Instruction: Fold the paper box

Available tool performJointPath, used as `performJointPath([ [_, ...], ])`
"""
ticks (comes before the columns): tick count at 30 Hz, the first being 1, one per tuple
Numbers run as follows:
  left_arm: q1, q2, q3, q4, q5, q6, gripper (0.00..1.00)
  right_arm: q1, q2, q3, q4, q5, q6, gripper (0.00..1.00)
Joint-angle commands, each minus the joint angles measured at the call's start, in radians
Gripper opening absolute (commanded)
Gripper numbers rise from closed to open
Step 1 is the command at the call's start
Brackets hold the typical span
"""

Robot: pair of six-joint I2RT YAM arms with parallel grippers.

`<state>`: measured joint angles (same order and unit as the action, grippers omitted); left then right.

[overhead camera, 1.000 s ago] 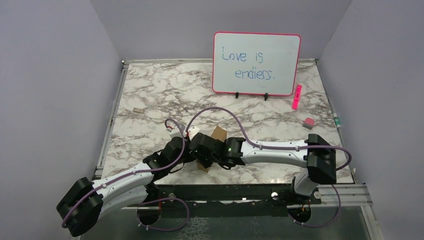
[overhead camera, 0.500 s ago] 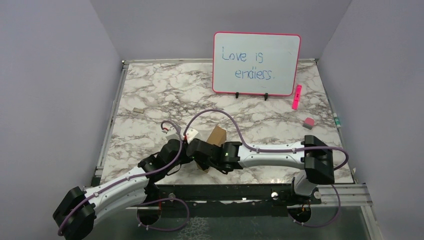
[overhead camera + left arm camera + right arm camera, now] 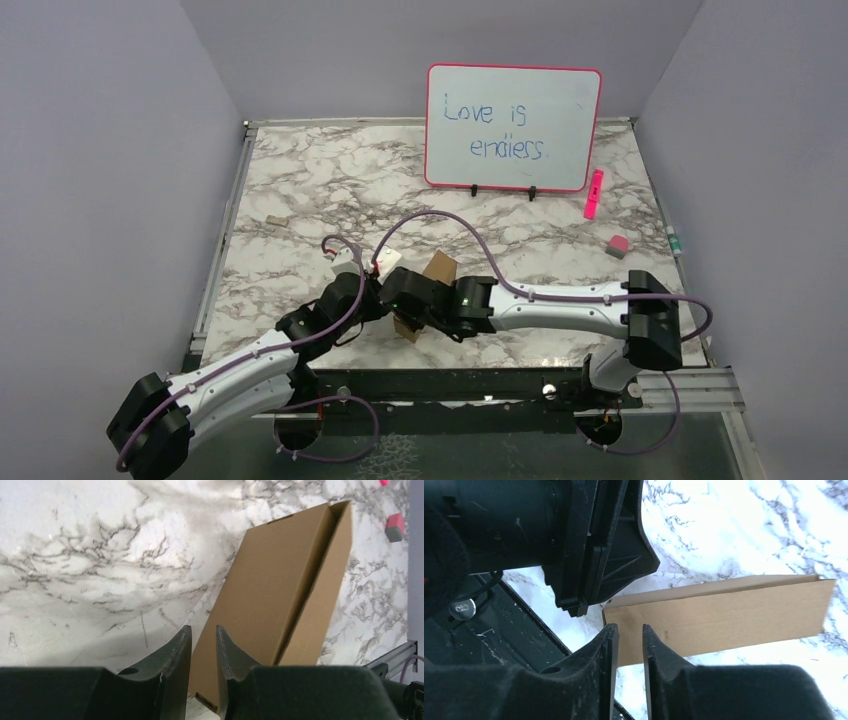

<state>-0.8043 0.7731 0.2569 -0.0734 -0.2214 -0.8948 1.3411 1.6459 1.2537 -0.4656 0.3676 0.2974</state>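
Paper box (image 3: 432, 272): you will find it on the counter (image 3: 300, 180), near the front edge around the middle, lying beneath your right wrist and mostly hidden by it from above.
Box shape: long, plain brown and partly folded, with one long side panel meeting the broad face along a crease.
Your left hand (image 3: 203, 627): fingers narrowly parted and gripping nothing. The box lies just beyond the tips, slanting away to the upper right.
Your right hand (image 3: 630, 626): fingers narrowly parted. Cardboard shows through the gap, but you cannot tell whether it touches them.
Left arm's black housing (image 3: 594, 545): just beside the box's near end in the right wrist view.
Far edge: whiteboard (image 3: 513, 127) standing upright, with a pink marker (image 3: 594, 193) to its right.
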Motion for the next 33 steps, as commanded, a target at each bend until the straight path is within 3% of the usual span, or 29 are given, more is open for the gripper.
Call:
performJointPath([
  [1, 0.029, 0.020, 0.076, 0.047, -0.012, 0.062, 0.27, -0.021, -0.105, -0.011, 0.016, 0.048, -0.037, 0.31],
  [7, 0.093, 0.131, 0.143, 0.129, 0.039, 0.131, 0.30, -0.135, -0.191, -0.063, 0.026, 0.051, -0.039, 0.33],
  [17, 0.197, 0.434, 0.310, 0.291, 0.220, 0.210, 0.32, -0.349, -0.230, -0.155, 0.160, -0.056, -0.082, 0.25],
  [33, 0.196, 0.687, 0.428, 0.357, 0.367, 0.216, 0.28, -0.411, -0.076, -0.172, 0.243, -0.087, -0.095, 0.16],
])
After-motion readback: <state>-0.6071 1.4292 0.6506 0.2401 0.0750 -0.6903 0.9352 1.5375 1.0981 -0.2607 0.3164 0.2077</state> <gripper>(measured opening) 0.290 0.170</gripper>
